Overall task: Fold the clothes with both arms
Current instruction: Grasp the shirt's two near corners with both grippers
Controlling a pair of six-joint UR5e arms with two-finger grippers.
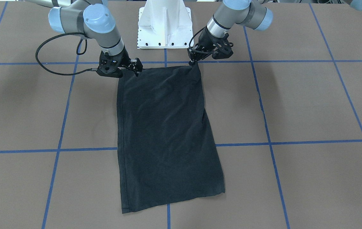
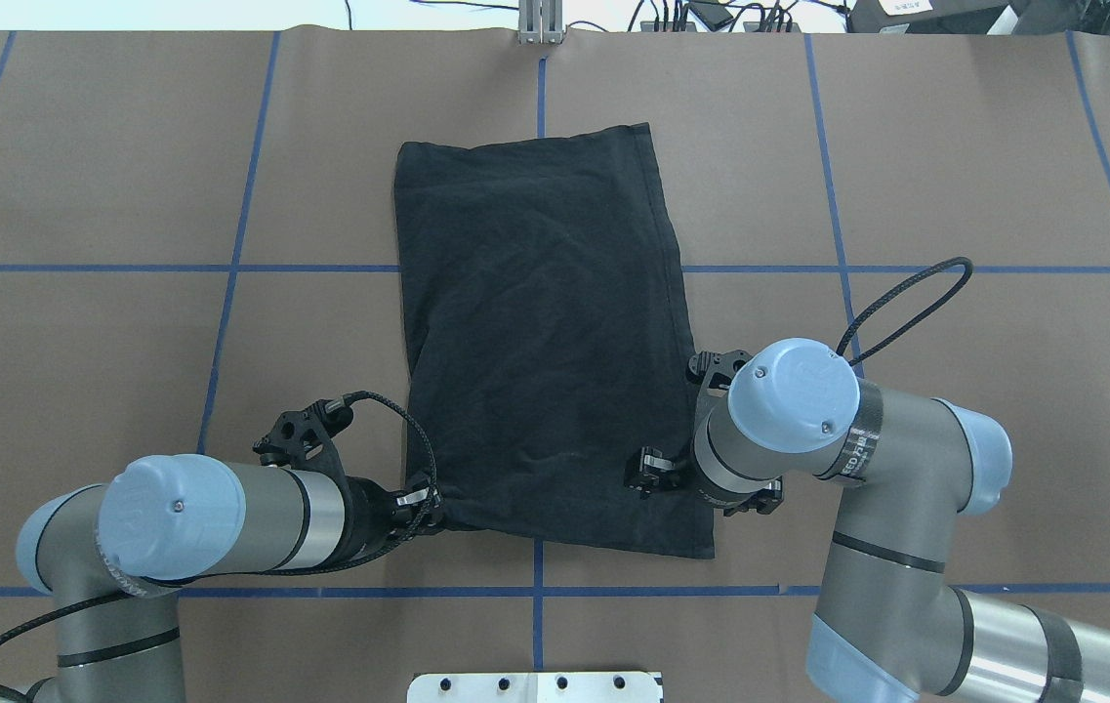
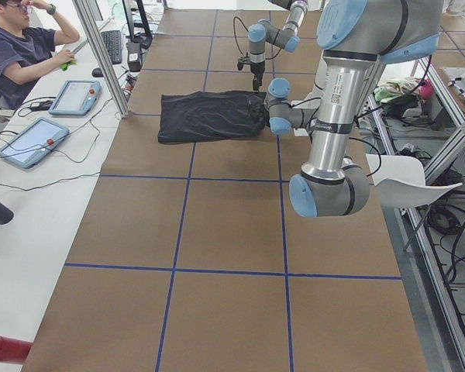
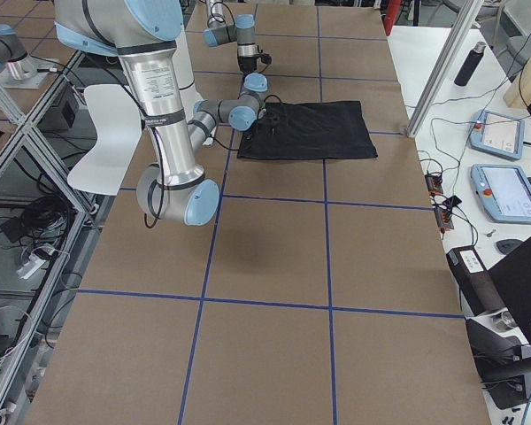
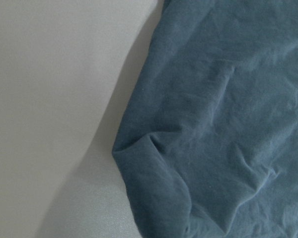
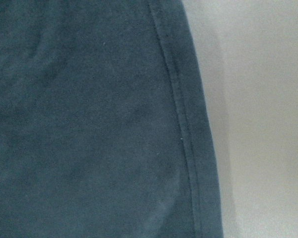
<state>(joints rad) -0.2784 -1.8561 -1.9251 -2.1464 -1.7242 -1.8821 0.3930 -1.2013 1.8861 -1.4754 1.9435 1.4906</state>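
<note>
Black cloth is lying in the middle of the counter [image 1: 311, 105]. The T-shirt [image 1: 168, 133] is resting as a long, narrow rectangle, its long sides running away from the robot and its far short edge sitting well out toward the operators' side. Brown paper is covering the counter, and blue tape lines [image 1: 295, 142] are crossing it in a grid, one of them passing under the shirt across its width.

The left arm [image 1: 238, 16] is reaching down to the near corner on its own side. There the left gripper [image 1: 195, 62] is pinching the cloth, and the corner is being drawn up into a small peak between its fingers. The left wrist view is showing a bunched fold of fabric next to bare counter. Light wrinkles are spreading into the shirt from the pinched corner.

The right arm [image 1: 95, 27] is bending down over the other near corner. The right gripper [image 1: 137, 70] is sitting at the shirt's near edge, touching or just above the fabric; it is spread wide open. Its wrist camera is looking at flat cloth with a stitched hem [image 6: 181, 129] running beside the shirt's edge.

A white pedestal [image 1: 164, 25] is standing just behind that near edge, between the arms.
</note>
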